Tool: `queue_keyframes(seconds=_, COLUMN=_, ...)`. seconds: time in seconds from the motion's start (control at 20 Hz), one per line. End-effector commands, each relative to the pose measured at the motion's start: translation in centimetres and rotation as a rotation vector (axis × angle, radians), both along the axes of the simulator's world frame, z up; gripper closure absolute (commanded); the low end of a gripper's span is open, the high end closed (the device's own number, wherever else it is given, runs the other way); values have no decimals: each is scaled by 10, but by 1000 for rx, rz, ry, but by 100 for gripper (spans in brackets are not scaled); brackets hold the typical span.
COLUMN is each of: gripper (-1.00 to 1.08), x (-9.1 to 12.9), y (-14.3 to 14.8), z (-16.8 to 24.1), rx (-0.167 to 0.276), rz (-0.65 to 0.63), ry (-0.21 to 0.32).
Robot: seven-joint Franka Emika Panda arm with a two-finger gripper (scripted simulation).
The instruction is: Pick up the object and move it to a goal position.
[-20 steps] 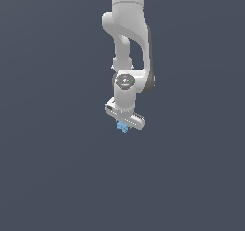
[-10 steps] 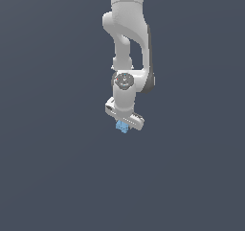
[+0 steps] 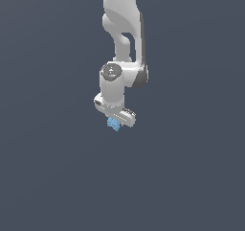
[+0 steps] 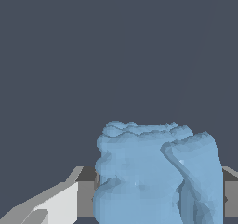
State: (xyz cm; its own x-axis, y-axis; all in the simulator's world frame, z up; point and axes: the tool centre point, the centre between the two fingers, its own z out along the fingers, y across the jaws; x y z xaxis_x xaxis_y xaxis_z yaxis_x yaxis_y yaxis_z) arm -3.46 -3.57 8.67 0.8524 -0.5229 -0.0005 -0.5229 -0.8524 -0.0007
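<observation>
The white arm point(image 3: 122, 38) hangs down from the top of the exterior view, and its gripper point(image 3: 114, 123) is closed on the little light-blue block point(image 3: 113, 124). The block peeks out just under the gripper's white bar. All around the arm is plain dark gray point(image 3: 191, 167), on both sides and below, with no wall, edge or other thing near it. In the wrist view the block point(image 4: 153, 172) looks big and bumpy, with a notch down one side. A white finger point(image 4: 56, 204) sits right beside it, and gray parts of the gripper show on both sides. Past the block there is only the same dark gray point(image 4: 116, 51).
</observation>
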Motion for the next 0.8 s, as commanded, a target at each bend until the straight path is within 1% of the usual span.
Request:
queue_keyframes(seconds=0.0, gripper=108, x=4, y=-19, z=19, rx=0, rz=-1, ry=-1)
queue_keyframes(seconds=0.4, gripper=108, x=19, y=-82, z=84, rx=0, rz=-1, ry=-1)
queue_keyframes(seconds=0.55, gripper=108, x=24, y=-101, z=102, rx=0, rz=-1, ry=0)
queue_keyframes(seconds=0.75, gripper=108, x=29, y=-118, z=119, rx=0, rz=-1, ry=0)
